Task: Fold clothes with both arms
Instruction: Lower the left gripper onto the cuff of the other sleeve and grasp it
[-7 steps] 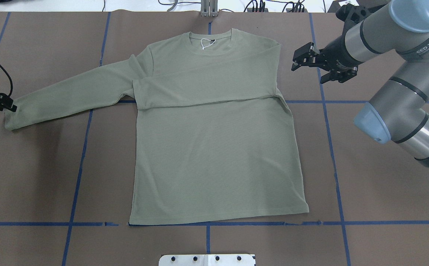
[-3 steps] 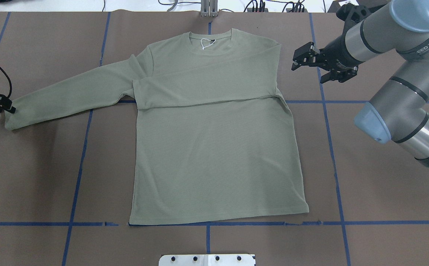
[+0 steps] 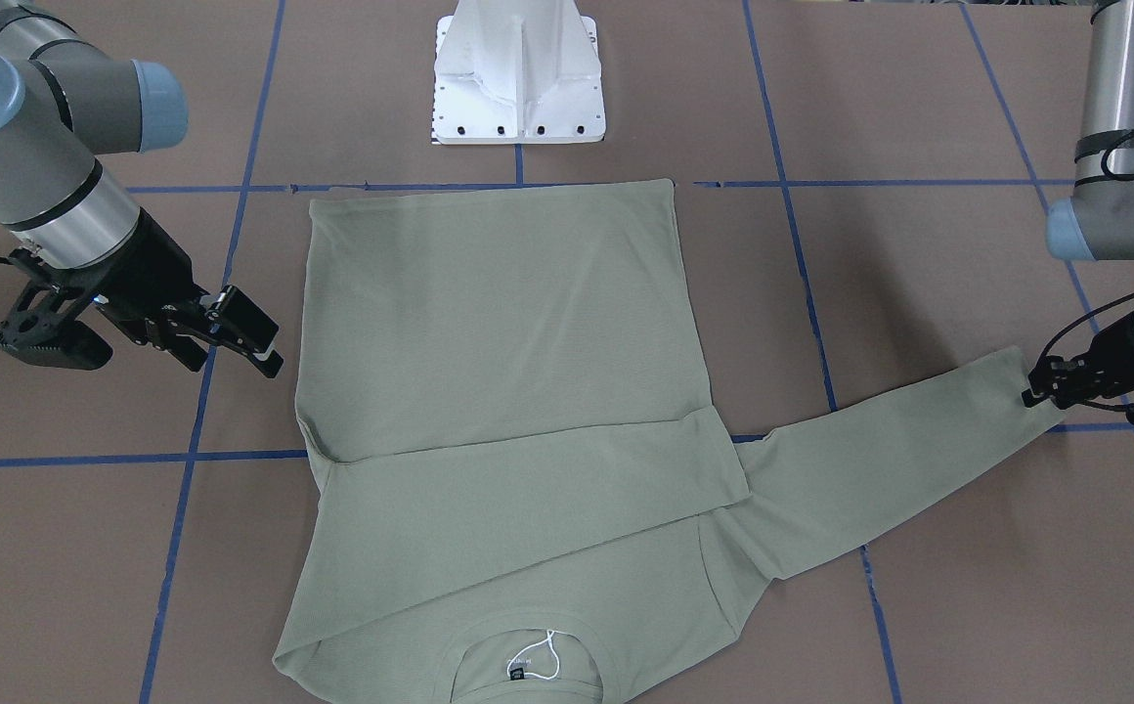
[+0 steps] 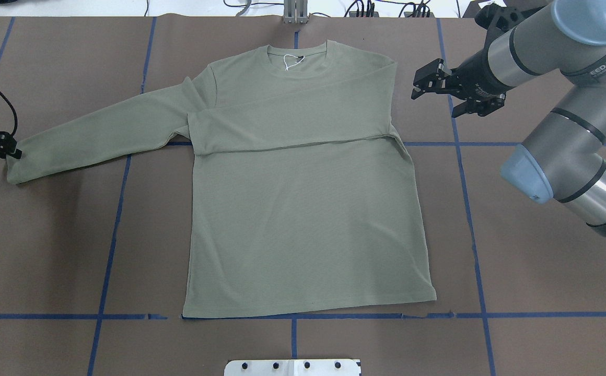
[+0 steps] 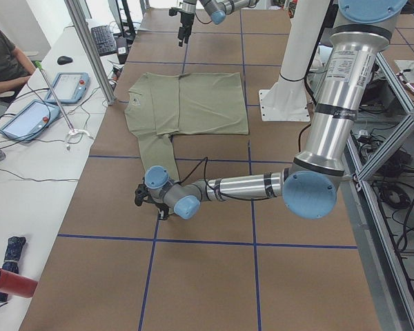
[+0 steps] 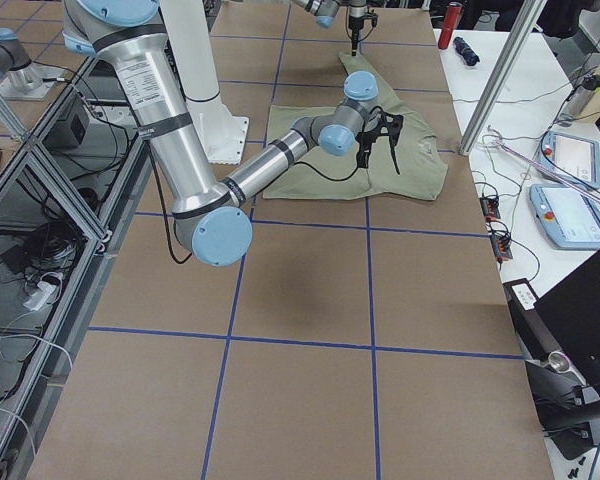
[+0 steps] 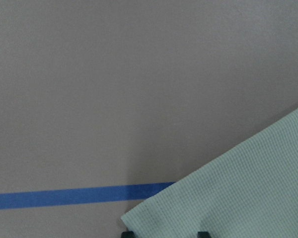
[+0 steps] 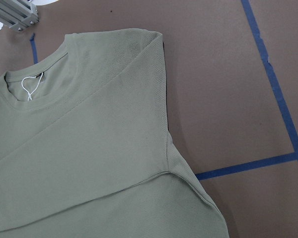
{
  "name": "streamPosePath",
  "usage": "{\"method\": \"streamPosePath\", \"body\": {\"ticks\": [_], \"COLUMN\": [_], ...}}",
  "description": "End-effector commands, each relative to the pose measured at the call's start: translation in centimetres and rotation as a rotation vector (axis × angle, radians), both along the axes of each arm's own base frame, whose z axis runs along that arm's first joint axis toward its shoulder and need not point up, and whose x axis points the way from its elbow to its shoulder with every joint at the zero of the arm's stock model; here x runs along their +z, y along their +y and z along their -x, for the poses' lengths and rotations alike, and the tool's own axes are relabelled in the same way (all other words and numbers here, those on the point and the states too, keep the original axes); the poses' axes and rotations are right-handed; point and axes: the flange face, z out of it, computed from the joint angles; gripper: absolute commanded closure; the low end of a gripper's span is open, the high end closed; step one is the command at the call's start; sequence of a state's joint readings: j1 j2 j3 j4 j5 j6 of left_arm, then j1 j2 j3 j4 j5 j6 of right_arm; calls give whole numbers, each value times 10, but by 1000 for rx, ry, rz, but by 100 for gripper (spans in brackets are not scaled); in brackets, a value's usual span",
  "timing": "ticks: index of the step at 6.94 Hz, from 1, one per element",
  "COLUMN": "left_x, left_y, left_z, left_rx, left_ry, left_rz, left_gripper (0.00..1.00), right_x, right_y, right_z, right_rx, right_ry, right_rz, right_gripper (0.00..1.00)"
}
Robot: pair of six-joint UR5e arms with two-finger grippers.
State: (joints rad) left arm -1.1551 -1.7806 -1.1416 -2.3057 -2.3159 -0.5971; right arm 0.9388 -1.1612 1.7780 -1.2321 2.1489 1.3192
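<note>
Shirt — light, limp knit, best pinched at the cuff — is being straddled by the parted left gripper, right gripper parted too.

shirt flat on table | left fingers at sleeve end
</note>
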Motion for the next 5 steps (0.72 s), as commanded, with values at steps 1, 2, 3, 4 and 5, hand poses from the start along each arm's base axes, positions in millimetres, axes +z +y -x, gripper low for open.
{"method": "streamPosePath", "body": {"ticks": [1, 2, 3, 4, 5], "left_x": [-1, -6, -13, -27, -45], "left_y": [0, -1, -3, -5, -6], "left_z": [0, -1, -2, -2, -3], "left_rx": [-3, 1, 3, 1, 3], "left_ry": [1, 8, 14, 29, 49], "left_rz": [0, -9, -22, -41, -64], "left_gripper": [83, 100, 100, 100, 100], "right_x": [-2, -1, -2, 2, 4], "right_y": [1, 1, 2, 5, 6], "right_z": [-2, -2, -3, -5, -5], "right_rx": [2, 2, 2, 2, 2], "right_ry": [-2, -2, -3, 0, 1], "right_rz": [-1, 0, -3, 2, 4], "right_gripper": [0, 0, 0, 0, 0]}}
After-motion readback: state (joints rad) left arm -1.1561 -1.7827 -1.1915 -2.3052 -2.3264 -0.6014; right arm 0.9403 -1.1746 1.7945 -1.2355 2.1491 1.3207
